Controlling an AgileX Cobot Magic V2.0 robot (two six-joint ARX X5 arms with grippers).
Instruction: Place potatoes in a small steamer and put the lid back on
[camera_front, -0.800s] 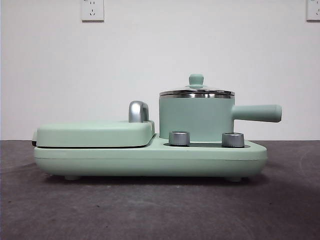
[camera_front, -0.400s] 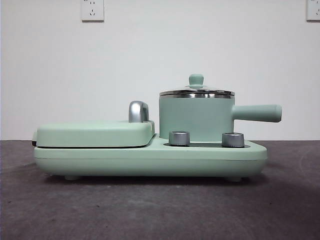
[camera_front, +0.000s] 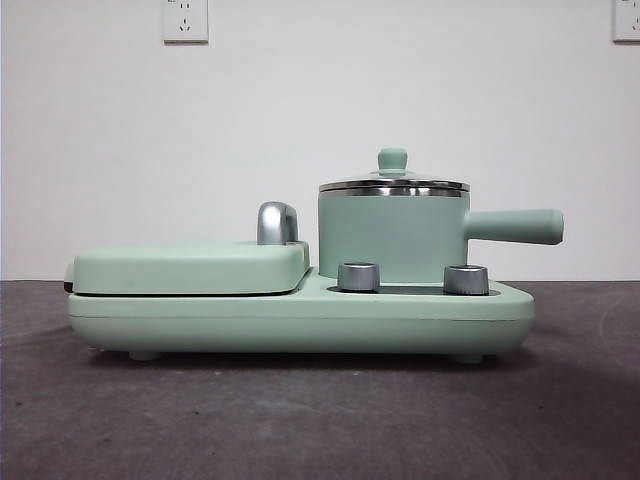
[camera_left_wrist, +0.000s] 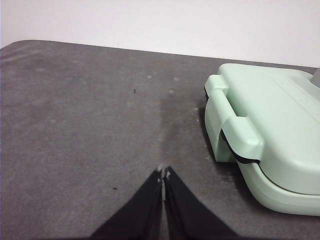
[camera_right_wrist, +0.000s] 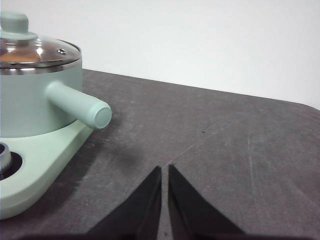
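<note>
Both grippers, left (camera_left_wrist: 163, 172) and right (camera_right_wrist: 164, 169), beside bare table (camera_front: 300, 420) edges.

Mint-green appliance base (camera_front: 300, 320) on grey table (camera_front: 300, 420); closed griddle cover (camera_front: 190, 265), chrome handle (camera_front: 277, 222), 2 steel dials (camera_front: 359, 277); wall socket (camera_front: 185, 20).

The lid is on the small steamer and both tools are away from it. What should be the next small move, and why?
Probably the right tool should stay still, as the food is in and the lid is back on. The lid sits closed on the small steamer, with something orange-brown showing under the glass in the right wrist view. The left tool hangs shut near the griddle cover, farther from the pot.
</note>
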